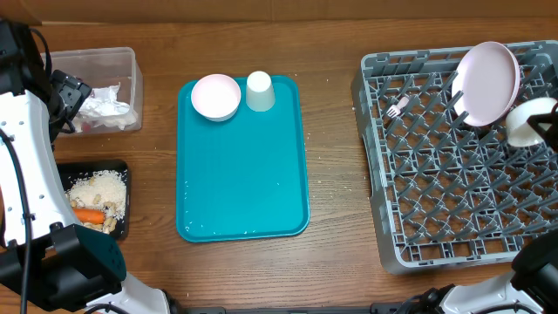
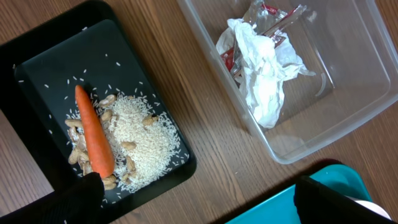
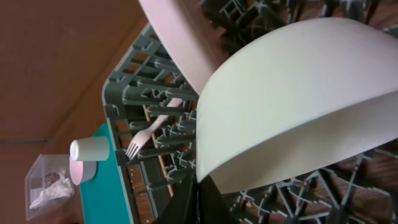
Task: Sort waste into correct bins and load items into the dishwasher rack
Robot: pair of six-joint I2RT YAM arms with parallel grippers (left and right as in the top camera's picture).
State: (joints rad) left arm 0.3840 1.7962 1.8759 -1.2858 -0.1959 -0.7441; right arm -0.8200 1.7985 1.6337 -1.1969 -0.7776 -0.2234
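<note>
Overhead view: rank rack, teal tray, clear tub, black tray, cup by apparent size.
1. dishwasher rack
2. teal tray
3. clear tub and black tray: similar, both partly hidden by the left arm, not ranked
4. cup

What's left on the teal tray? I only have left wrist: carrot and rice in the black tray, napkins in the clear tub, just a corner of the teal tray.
Observer: A small white bowl and a white cup, side by side at the far end of the teal tray.
Operator: Rack loaded yet?
Observer: The grey rack holds a pale plate standing on edge, with a fork beside it.
Operator: Right hand?
Observer: The right hand is shut on a second white bowl, at the rack next to the plate.
</note>
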